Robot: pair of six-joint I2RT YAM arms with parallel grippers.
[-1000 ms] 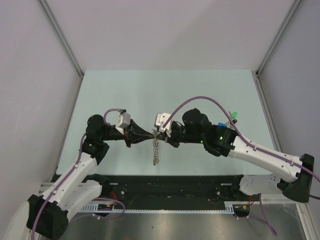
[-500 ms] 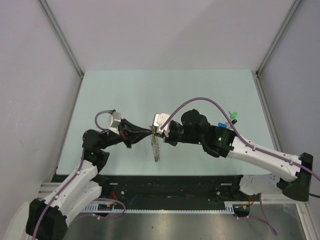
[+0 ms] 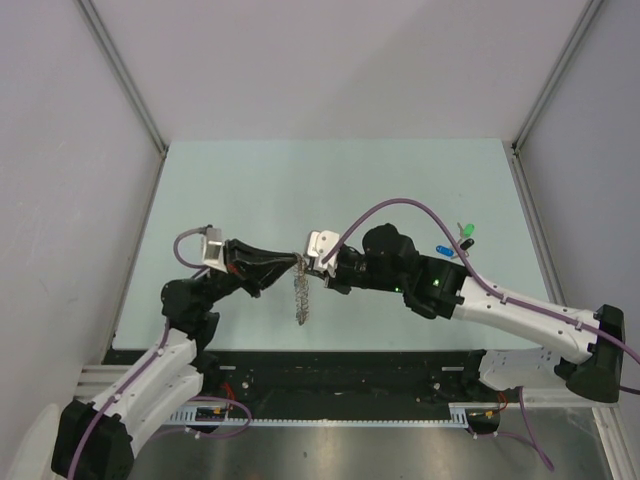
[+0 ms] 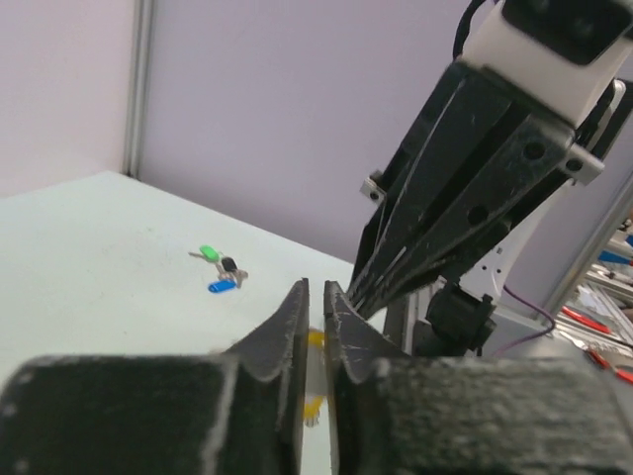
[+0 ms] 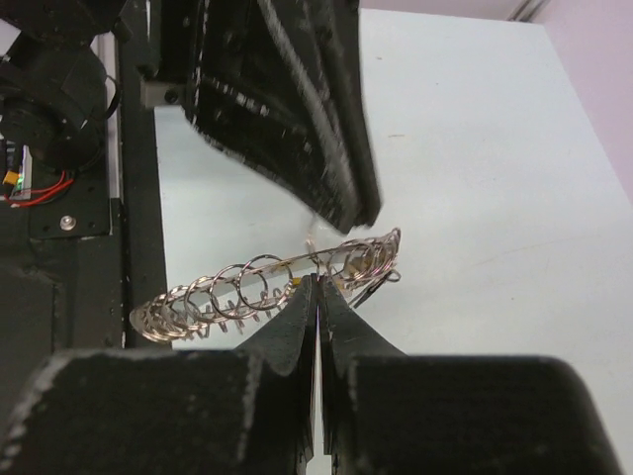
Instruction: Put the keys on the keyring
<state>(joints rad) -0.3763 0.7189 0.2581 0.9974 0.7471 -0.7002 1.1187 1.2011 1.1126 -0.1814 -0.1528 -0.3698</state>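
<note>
right gripper (image 5: 318,295) pinched shut on keyring (image 5: 247,287), held in the air | left gripper (image 4: 316,297) a sliver apart at its top, yellow key (image 4: 315,338) in the gap, hold unclear | risk: loosening fingers drop key before it threads; thin pinch lets keyring swing | other keys (image 4: 223,273) well apart on table (image 4: 89,257)

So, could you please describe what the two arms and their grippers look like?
Both the left arm and right arm have white links with black joints and bases. A purple cable runs along each. The left gripper and right gripper are black with tapering fingers, each with a white block behind it.
</note>
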